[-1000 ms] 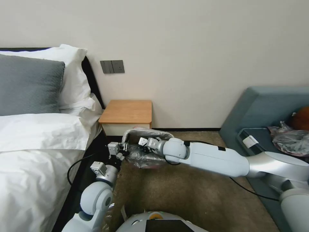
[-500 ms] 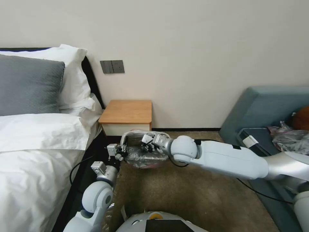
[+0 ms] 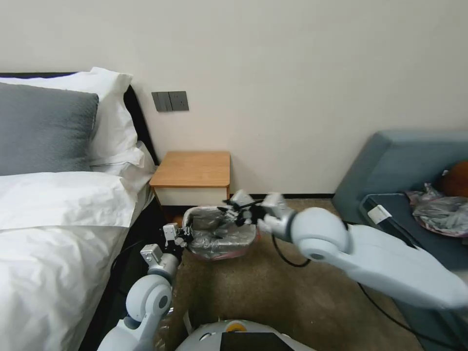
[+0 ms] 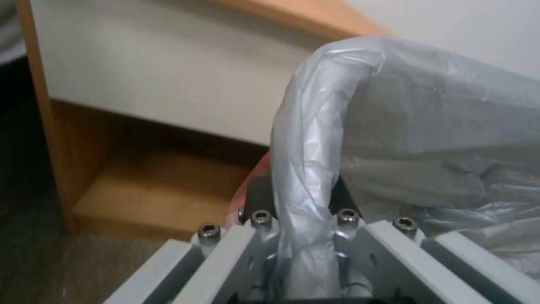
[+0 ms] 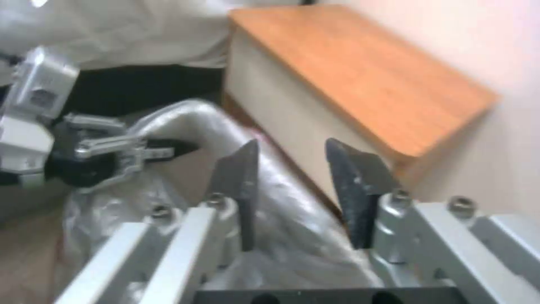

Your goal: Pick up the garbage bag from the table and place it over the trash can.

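The garbage bag (image 3: 222, 234), thin translucent grey film, stays stretched because the left gripper (image 3: 183, 235) clamps its rim while the right gripper (image 5: 292, 185) hangs unclenched above.

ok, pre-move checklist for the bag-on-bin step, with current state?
1. Left gripper shut on the garbage bag at the rim: ok.
2. Right gripper fingers open, holding nothing: ok.
3. Bag film draped over the trash can's rim on the left gripper's side: ok.
4. Bag seated around the whole rim: cannot tell.
5. Table top has no bag left on it: ok.
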### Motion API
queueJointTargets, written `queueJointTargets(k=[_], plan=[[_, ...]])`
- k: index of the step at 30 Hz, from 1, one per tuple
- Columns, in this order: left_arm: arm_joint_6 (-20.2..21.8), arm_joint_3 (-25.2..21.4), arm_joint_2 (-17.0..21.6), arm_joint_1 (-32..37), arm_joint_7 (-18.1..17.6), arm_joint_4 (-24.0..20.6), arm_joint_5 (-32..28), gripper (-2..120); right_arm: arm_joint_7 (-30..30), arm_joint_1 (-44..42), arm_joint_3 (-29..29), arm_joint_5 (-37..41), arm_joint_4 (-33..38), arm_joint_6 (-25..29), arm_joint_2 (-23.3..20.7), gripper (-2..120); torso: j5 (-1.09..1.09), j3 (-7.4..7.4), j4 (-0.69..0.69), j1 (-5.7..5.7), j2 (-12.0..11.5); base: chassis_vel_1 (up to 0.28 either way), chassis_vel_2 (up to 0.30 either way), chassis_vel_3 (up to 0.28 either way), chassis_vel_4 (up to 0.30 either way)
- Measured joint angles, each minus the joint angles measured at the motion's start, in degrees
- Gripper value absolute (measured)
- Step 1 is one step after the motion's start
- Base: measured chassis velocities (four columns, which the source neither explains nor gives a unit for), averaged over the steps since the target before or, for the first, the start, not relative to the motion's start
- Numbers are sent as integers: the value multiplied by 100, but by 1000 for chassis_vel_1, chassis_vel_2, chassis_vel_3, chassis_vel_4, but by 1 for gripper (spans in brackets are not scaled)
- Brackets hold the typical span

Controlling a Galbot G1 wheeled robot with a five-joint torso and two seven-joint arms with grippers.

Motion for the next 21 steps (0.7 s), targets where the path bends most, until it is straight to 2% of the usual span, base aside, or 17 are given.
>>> queueJointTargets(k=[2, 3, 5, 6, 7, 8, 9, 10, 11, 13, 14, 15, 16, 17, 19, 20, 21], plan=[[66, 41, 12, -7, -71, 44, -87, 3, 64, -521, 298, -359, 88, 292, -216, 44, 0, 0, 1, 0, 0, 0, 0, 0, 0], [66, 41, 12, -7, -71, 44, -87, 3, 64, -521, 298, -359, 88, 292, -216, 44, 0, 0, 1, 0, 0, 0, 0, 0, 0], [149, 64, -8, 69, -134, 58, -151, 3, 336, -1184, 594, -1006, 103, 664, -325, 54, -1, 0, -5, 0, 0, 0, 0, 0, 0], [149, 64, -8, 69, -134, 58, -151, 3, 336, -1184, 594, -1006, 103, 664, -325, 54, -1, 0, -5, 0, 0, 0, 0, 0, 0], [151, -1, -92, 271, -149, 12, -86, 3, 543, -1404, 634, -1361, 9, 843, -182, 59, -3, 0, -5, 0, 0, 0, 0, 0, 0], [151, -44, -142, 392, -165, -20, -51, 3, 611, -1588, 753, -1603, -41, 939, -19, 65, 3, 0, 12, 0, 0, 0, 0, 0, 0], [151, -44, -142, 392, -165, -20, -51, 3, 611, -1588, 753, -1603, -41, 939, -19, 65, 3, 0, 12, 0, 0, 0, 0, 0, 0], [162, -68, -157, 444, -190, -27, -20, 3, 678, -1888, 961, -1885, -47, 1032, 106, 70, 4, 0, 11, 0, 0, 0, 0, 0, 0], [167, -74, -159, 451, -202, -26, -7, 3, 708, -2291, 1225, -2171, -47, 1118, 210, 75, -6, 0, 11, 0, 0, 0, 0, 0, 0], [190, -9, -144, 444, -217, -6, -32, 3, 601, -3050, 1819, -2690, -62, 1190, 459, 83, 2, 0, -1, 0, 0, 0, 0, 0, 0], [190, -9, -144, 444, -217, -6, -32, 3, 601, -3050, 1819, -2690, -62, 1190, 459, 83, 2, 0, -1, 0, 0, 0, 0, 0, 0], [201, 31, -121, 441, -223, 18, -36, 3, 534, -3433, 2079, -2957, -77, 1219, 579, 88, 0, 0, -5, 0, 0, 0, 0, 0, 0], [211, 63, -96, 448, -224, 34, -36, 3, 492, -3759, 2297, -3188, -80, 1281, 701, 94, -1, 0, -4, 0, 0, 0, 0, 0, 0], [211, 63, -96, 448, -224, 34, -36, 3, 492, -3759, 2297, -3188, -80, 1281, 701, 94, -1, 0, -4, 0, 0, 0, 0, 0, 0], [223, 104, -36, 472, -225, 52, -35, 3, 388, -4346, 2712, -3611, -81, 1372, 1007, 99, -1, 0, 4, 0, 0, 0, 0, 0, 0], [225, 123, 7, 488, -225, 60, -34, 3, 278, -4698, 2940, -3862, -92, 1473, 1205, 100, -2, 0, 4, 0, 0, 0, 0, 0, 0], [225, 123, 7, 488, -225, 60, -34, 3, 278, -4698, 2940, -3862, -92, 1473, 1205, 100, -2, 0, 4, 0, 0, 0, 0, 0, 0]])
